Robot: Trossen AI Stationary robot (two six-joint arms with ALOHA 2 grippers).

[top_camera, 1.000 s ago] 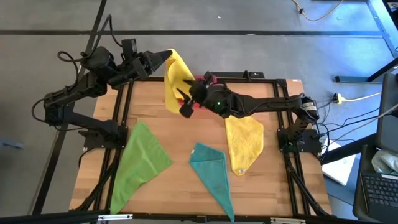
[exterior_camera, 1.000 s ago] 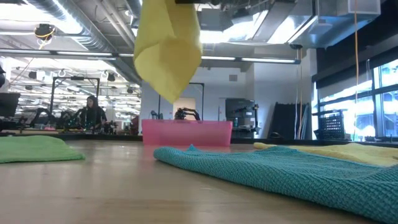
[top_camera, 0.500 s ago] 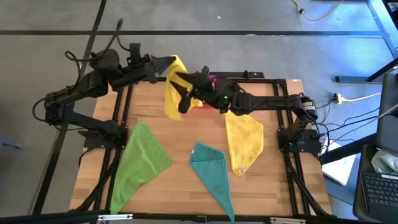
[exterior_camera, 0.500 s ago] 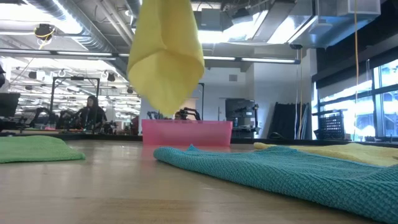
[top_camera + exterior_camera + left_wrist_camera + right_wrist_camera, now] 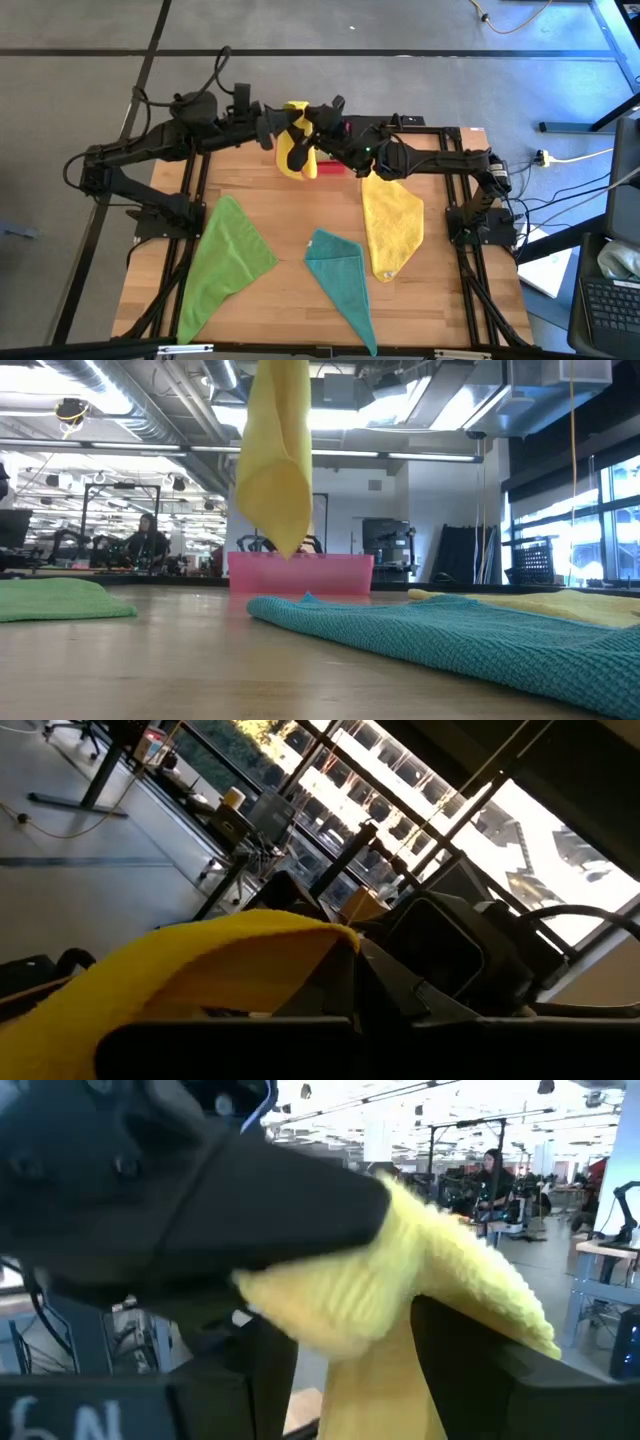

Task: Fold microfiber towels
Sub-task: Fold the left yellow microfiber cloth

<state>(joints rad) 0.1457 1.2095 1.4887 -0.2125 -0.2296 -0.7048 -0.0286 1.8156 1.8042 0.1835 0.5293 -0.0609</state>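
Teal microfiber towel [image 5: 450,635], lying crumpled flat, fills the near part of the low view and hides much of the wooden table [image 5: 150,670] behind it; from above it shows as a folded wedge near the table's front edge. To one side lies a bright green microfiber towel [image 5: 225,260], spread as a long triangle, which the low view cuts off at its edge. On the other side a yellow microfiber towel [image 5: 392,228] lies flat, only a thin strip of it showing in the low view.

Farther back, a second yellow microfiber towel [image 5: 295,150] hangs in the air over the far edge of the table, draped in a narrow fold. The low view shows its lower end hanging in front of a pink rectangular plastic tray [image 5: 300,572], but cuts off its top and both grippers. From above, the left gripper [image 5: 268,128] and the right gripper [image 5: 312,122] meet at the towel's top. The left one's fingers are pressed together, pinching the cloth. The right wrist view shows the right one's fingers parted with the cloth between them, and the left gripper's dark body close in front blocks much of that view. The tray is mostly covered by the arms from above.

In the room beyond, a person [image 5: 148,540] sits far off at a desk.
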